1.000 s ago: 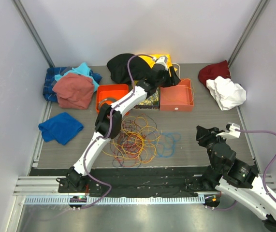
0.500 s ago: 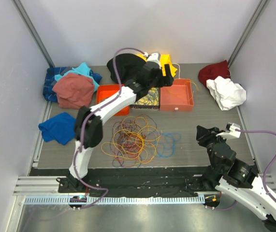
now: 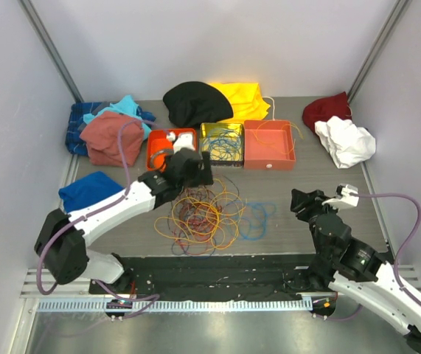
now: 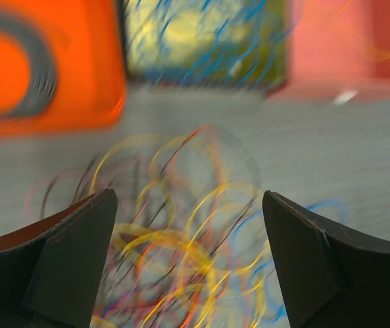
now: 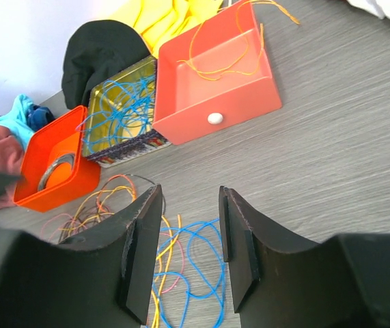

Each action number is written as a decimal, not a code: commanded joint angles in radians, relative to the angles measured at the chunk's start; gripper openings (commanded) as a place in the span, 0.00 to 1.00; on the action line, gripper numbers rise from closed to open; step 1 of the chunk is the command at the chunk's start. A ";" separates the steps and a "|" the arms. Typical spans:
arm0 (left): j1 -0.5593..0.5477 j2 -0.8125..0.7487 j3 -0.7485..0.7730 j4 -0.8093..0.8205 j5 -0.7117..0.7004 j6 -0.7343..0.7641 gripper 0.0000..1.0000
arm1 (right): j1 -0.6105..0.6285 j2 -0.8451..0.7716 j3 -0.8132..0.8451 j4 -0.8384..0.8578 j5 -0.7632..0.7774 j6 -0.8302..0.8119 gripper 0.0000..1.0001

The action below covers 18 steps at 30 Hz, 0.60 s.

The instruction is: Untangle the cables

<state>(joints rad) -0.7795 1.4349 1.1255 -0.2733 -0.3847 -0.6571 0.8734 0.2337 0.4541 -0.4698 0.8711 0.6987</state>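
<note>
The cables (image 3: 203, 214) lie as a loose tangle of orange, yellow, red and purple loops in the middle of the table, and blue loops (image 3: 258, 220) trail off its right side. My left gripper (image 3: 197, 173) hovers open over the tangle's far edge. Its wrist view is blurred and shows the cables (image 4: 181, 253) below the wide, empty left gripper (image 4: 189, 198). My right gripper (image 3: 302, 200) stands open right of the blue loops, above the table. In its wrist view the right gripper (image 5: 191, 195) holds nothing, and blue cables (image 5: 195, 253) lie beneath it.
Behind the tangle stand an orange tray (image 3: 151, 147) with a grey coiled ring, a yellow tin (image 3: 222, 125) holding blue cables, and a salmon box (image 3: 269, 166) holding an orange cable. Clothes lie around: black (image 3: 195, 103), yellow (image 3: 243, 99), red (image 3: 326, 110), white (image 3: 346, 140), blue (image 3: 91, 193).
My left arm swung back from over the trays to the tangle's far edge, its jaws opening wider. My right gripper's jaws opened and it shifted slightly left.
</note>
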 commanded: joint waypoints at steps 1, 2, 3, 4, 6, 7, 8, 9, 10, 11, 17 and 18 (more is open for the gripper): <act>0.000 -0.169 -0.185 -0.069 0.032 -0.119 0.90 | 0.004 0.036 0.000 0.126 -0.027 0.019 0.46; -0.006 -0.213 -0.213 -0.069 0.036 -0.137 0.90 | 0.004 0.064 -0.002 0.135 -0.043 0.019 0.45; -0.006 -0.231 -0.261 -0.069 0.032 -0.151 0.89 | 0.004 0.079 0.000 0.146 -0.075 0.016 0.44; -0.006 -0.249 -0.283 -0.066 0.026 -0.163 0.89 | 0.004 0.096 0.004 0.160 -0.087 0.022 0.44; -0.006 -0.286 -0.332 -0.078 -0.011 -0.199 0.90 | 0.004 0.143 0.009 0.177 -0.118 0.031 0.42; -0.006 -0.297 -0.343 -0.083 -0.020 -0.206 0.89 | 0.004 0.157 0.017 0.178 -0.118 0.025 0.42; -0.006 -0.304 -0.351 -0.102 -0.026 -0.216 0.89 | 0.004 0.170 0.021 0.181 -0.104 0.022 0.42; -0.006 -0.327 -0.362 -0.112 -0.035 -0.228 0.89 | 0.004 0.190 0.026 0.186 -0.045 0.022 0.43; -0.006 -0.338 -0.368 -0.116 -0.039 -0.234 0.89 | 0.003 0.200 0.040 0.184 0.012 0.022 0.44; -0.006 -0.355 -0.372 -0.119 -0.040 -0.237 0.89 | 0.003 0.216 0.050 0.186 0.066 0.019 0.45; -0.006 -0.488 -0.426 -0.096 -0.002 -0.245 0.88 | -0.331 0.485 0.282 0.269 -0.025 0.020 0.66; -0.006 -0.508 -0.428 -0.101 0.001 -0.242 0.88 | -0.425 0.534 0.314 0.283 -0.112 0.047 0.66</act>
<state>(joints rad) -0.7815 0.9985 0.7113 -0.3935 -0.3832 -0.8810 0.7036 0.6178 0.6022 -0.3172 0.8944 0.6933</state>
